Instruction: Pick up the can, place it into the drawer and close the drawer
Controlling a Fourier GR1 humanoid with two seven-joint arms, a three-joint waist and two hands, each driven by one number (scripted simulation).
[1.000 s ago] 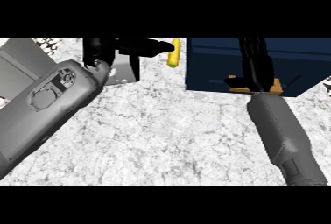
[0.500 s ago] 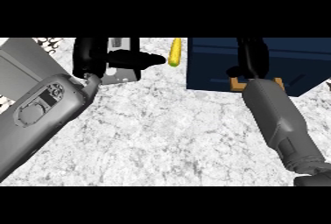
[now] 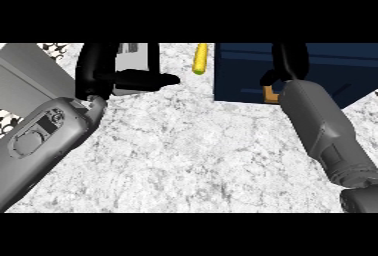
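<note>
**At the counter's far edge: can hidden**

Over the closed dark-blue drawer [image 3: 325, 65], my right hand [image 3: 288, 65] is mostly hidden; finger state unclear. My left hand [image 3: 111, 75] hangs relaxed, holding nothing, near a yellow elongated object [image 3: 199, 59]. Can not visible. Judgement: placement unconfirmed; drawer already closed.

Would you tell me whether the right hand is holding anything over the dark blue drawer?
Cannot tell. The right hand reaches over the dark blue drawer, with something orange showing beside the wrist, but its fingers run out of view.
</note>
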